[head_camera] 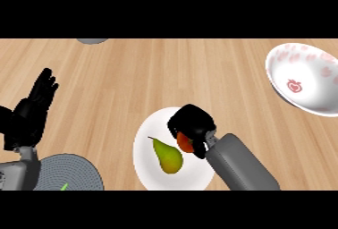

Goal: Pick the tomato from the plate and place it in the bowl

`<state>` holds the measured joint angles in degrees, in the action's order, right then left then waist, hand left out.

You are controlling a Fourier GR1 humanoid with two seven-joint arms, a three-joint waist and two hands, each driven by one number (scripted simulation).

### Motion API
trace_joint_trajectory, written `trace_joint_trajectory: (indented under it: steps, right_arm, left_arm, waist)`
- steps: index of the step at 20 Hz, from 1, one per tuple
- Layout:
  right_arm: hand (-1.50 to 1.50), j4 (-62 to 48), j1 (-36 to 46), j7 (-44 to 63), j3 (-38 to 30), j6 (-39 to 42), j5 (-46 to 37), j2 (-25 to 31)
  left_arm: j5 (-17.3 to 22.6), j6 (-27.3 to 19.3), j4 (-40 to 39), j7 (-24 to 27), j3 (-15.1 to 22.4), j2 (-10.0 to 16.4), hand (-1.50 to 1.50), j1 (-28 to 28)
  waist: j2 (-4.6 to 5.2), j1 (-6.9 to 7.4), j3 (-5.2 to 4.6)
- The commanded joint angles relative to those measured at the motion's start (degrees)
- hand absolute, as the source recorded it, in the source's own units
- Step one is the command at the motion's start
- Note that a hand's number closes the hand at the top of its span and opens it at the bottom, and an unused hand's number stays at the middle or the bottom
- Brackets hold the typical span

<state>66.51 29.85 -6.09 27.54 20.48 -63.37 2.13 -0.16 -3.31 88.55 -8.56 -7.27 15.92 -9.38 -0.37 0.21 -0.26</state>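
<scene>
Item: tomato [185, 142]. Location: on or just above the white plate [146, 134], beside the pear [168, 155], mostly hidden under my right hand [191, 121].
Right hand: fingers curled over the tomato and closed around it. I cannot tell from this angle whether it is clear of the plate's surface.
Left hand [33, 112]: fingers straight, holding nothing, resting at the left edge.
Bowl [300, 74]: far right, well apart, no tomato in it.
Status: grasp made, I judge; lift, carry and release outstanding.
</scene>
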Motion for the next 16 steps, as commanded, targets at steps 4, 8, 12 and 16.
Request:
trace_joint_trajectory:
  steps: [4,8,12,16]
  right_arm:
    - [1.5,-2.91,-1.95,-2.49,-1.66,-9.34,-1.35,-0.12]
    - [1.5,7.86,-5.73,1.53,-3.26,-6.96,-1.2,2.11]
    - [1.5,9.36,-7.47,6.04,-12.44,-0.94,2.12,9.57]
    - [1.5,21.2,-12.0,8.88,-16.49,3.01,3.79,14.32]
  left_arm:
    - [-1.74,-0.61,-3.93,5.14,-0.24,-2.08,0.0,-0.02]
    - [-2.64,-1.68,1.69,-2.08,1.14,-2.29,0.0,-0.45]
    - [-0.72,0.13,0.59,1.09,-0.87,-1.22,0.0,2.26]
    - [-1.68,-0.24,3.24,2.29,-0.81,-1.48,0.0,5.31]
  waist:
    - [0.48,-0.21,0.26]
    - [0.2,-0.65,0.27]
    - [0.12,-1.48,0.21]
    - [-0.02,-1.16,0.23]
